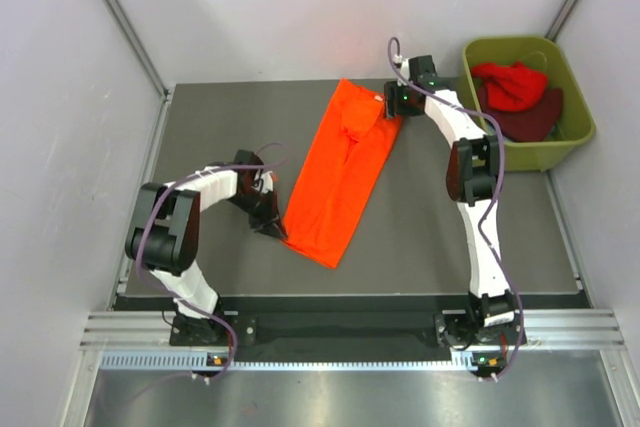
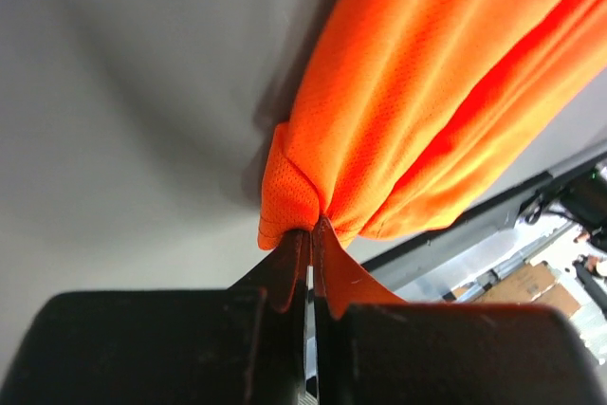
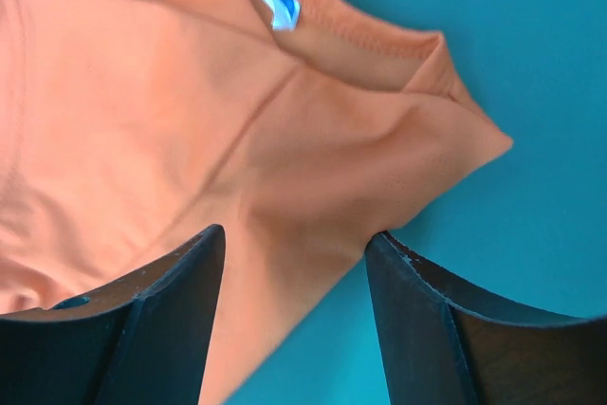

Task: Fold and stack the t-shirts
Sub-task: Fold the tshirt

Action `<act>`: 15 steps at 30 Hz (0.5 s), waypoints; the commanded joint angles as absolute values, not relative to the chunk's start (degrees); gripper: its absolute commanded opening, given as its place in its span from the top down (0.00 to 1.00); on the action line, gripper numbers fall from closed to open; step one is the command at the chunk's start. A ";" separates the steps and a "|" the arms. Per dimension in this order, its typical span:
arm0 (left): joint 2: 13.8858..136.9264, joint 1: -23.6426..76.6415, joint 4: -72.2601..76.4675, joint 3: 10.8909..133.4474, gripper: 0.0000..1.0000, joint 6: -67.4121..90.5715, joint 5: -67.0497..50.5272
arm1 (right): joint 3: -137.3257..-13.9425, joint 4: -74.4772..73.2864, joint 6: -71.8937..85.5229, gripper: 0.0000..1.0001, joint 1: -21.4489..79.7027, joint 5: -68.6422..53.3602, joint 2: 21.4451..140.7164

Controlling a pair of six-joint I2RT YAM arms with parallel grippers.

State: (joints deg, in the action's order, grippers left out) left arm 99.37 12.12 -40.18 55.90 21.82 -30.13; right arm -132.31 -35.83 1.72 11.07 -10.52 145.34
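Note:
The bright orange t-shirt (image 1: 343,177) lies as a long folded strip on the dark table, running from the far centre to the near left. My left gripper (image 1: 277,230) is shut on its near left hem; the left wrist view shows the cloth (image 2: 417,92) bunched between the closed fingertips (image 2: 313,230). My right gripper (image 1: 392,112) is open over the shirt's far end, by the collar. In the right wrist view its fingers (image 3: 296,239) straddle a corner of the cloth (image 3: 313,158) without pinching it. A red t-shirt (image 1: 512,83) and a dark maroon t-shirt (image 1: 530,117) lie in the tub.
The olive-green plastic tub (image 1: 578,97) stands at the far right corner, beside the right arm. Grey walls enclose the table on the left, the back and the right. A metal rail (image 1: 340,332) runs along the near edge.

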 commanded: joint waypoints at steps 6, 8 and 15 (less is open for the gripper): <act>92.91 14.50 -37.53 49.22 1.00 24.52 -32.43 | -139.65 -30.42 5.36 0.39 14.23 -13.36 149.50; 92.38 15.55 -36.39 47.64 1.00 25.22 -33.13 | -140.44 -29.97 5.89 0.39 14.68 -13.27 150.55; 90.79 18.19 -34.10 45.53 1.00 27.25 -33.13 | -143.26 -27.78 7.73 0.39 16.35 -13.62 153.28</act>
